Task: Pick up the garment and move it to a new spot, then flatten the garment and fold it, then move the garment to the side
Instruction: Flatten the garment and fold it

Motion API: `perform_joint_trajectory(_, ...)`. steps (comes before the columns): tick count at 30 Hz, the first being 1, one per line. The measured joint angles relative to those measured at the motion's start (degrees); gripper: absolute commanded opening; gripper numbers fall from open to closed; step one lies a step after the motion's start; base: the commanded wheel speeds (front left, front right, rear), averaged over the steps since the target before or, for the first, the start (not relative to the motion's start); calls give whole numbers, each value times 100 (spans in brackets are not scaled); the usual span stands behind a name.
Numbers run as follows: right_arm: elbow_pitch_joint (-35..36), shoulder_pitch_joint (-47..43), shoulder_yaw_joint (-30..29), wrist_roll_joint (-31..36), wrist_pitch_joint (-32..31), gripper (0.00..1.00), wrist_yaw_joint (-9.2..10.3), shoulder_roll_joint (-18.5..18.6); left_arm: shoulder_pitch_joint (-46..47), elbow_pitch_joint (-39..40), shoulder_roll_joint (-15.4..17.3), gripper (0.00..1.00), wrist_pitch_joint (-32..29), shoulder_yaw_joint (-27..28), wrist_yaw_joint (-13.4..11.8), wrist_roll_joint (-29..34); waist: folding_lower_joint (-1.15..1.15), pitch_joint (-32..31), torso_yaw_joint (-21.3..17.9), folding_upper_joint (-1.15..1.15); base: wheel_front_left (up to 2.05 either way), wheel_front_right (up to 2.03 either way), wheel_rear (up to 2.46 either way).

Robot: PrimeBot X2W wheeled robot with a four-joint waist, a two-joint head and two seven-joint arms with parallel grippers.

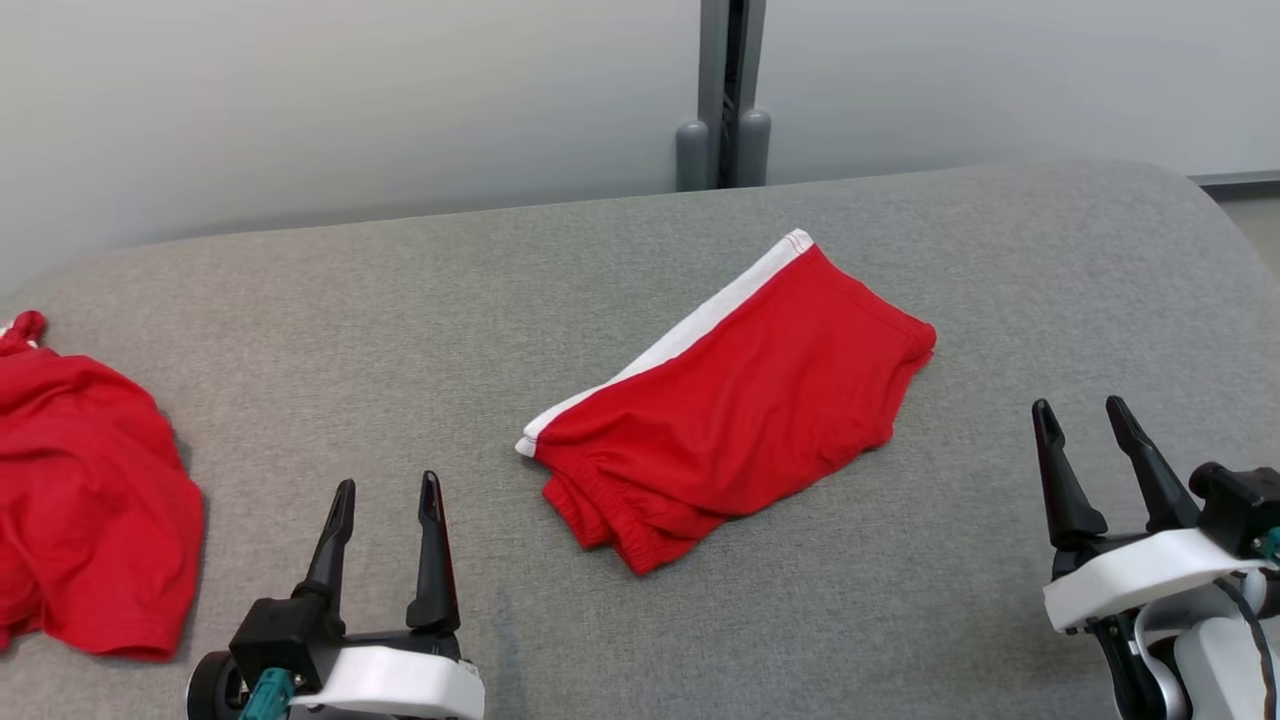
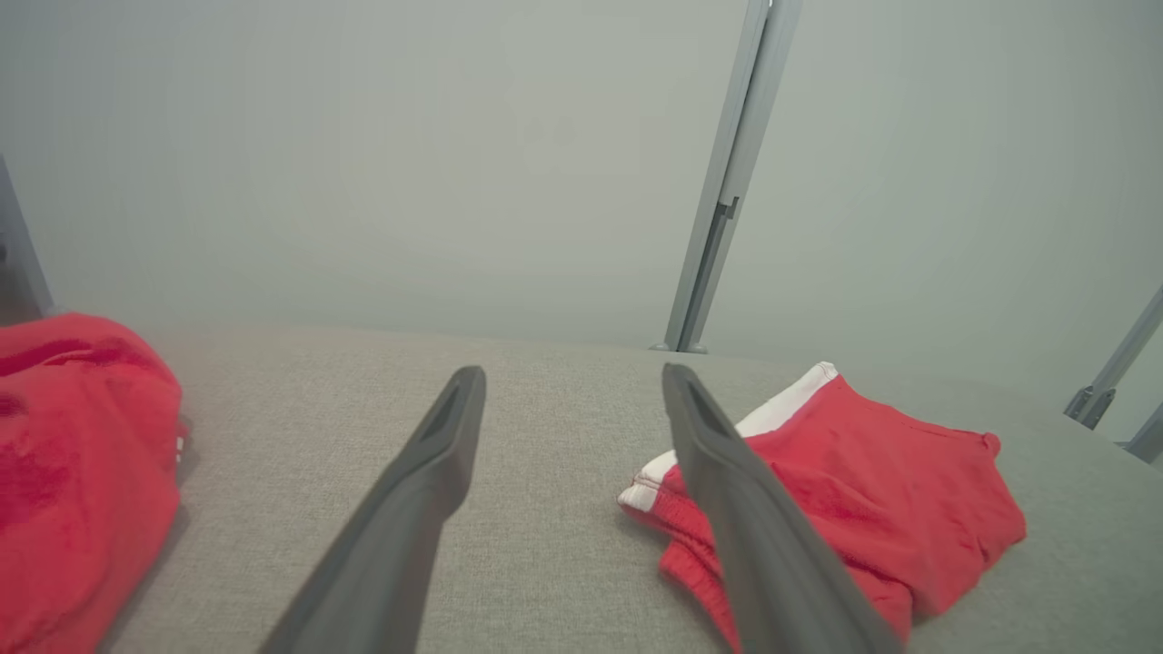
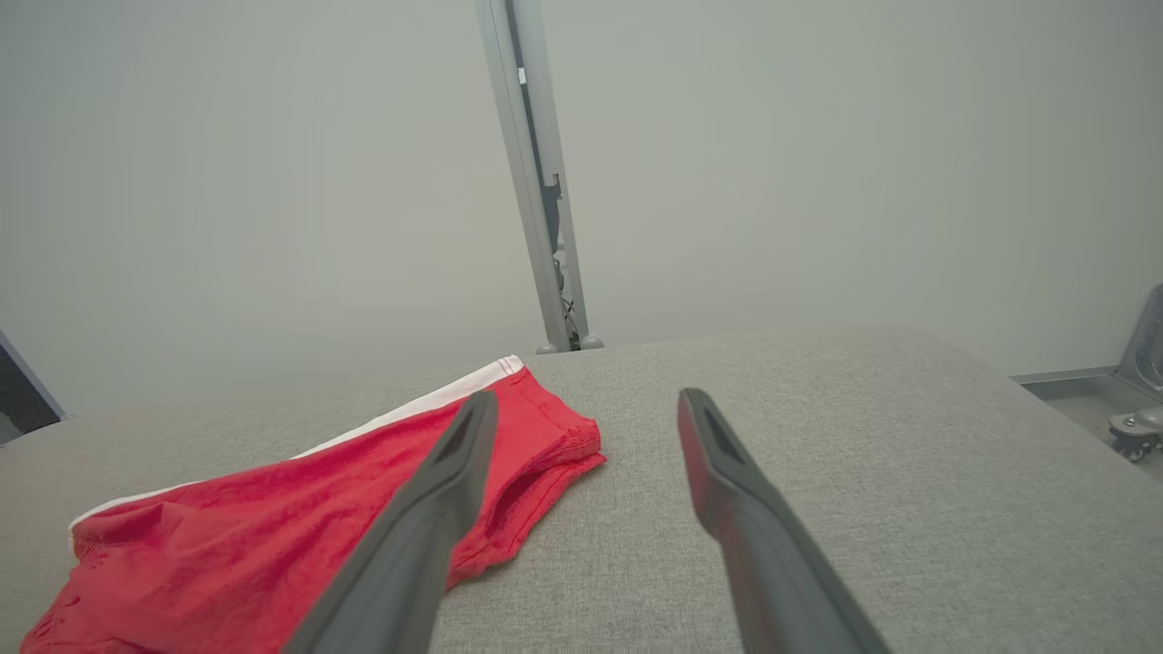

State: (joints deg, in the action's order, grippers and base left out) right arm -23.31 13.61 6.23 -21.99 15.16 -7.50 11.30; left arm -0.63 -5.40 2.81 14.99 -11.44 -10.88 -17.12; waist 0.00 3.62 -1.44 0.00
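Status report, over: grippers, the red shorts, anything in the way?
Left gripper open, empty. Right gripper open, empty. Shorts folded, ahead between them, untouched. Other red garment far left, apart from shorts.

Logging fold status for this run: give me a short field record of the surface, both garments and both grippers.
surface: grey fabric-covered surface
centre garment: red cloth shorts with a white side stripe, folded, lying flat
left garment: crumpled red cloth garment, partly out of frame
left gripper: open, empty, touching neither garment
right gripper: open, empty, right of the shorts
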Motion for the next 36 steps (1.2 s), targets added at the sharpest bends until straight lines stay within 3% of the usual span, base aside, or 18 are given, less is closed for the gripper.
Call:
perform_joint_trajectory(25, -233, -122, -122, -119, 0, 100, 0, 65, -12, 35, -2, 100, 0, -370, -126, 51, 0, 80, 406, 0, 0, 0, 0)
perform_joint_trajectory(30, -917, 137, 18, -668, -2, 100, 0, 116, 18, -9, -1, 100, 0, -516, -105, 47, 0, 145, 531, 0, 0, 0, 0)
perform_joint_trajectory(36, -1801, 749, 142, -1612, -424, 100, 0, 243, 98, -58, -2, 100, 0, -666, -110, 47, 0, 276, 821, 0, 0, 0, 0)
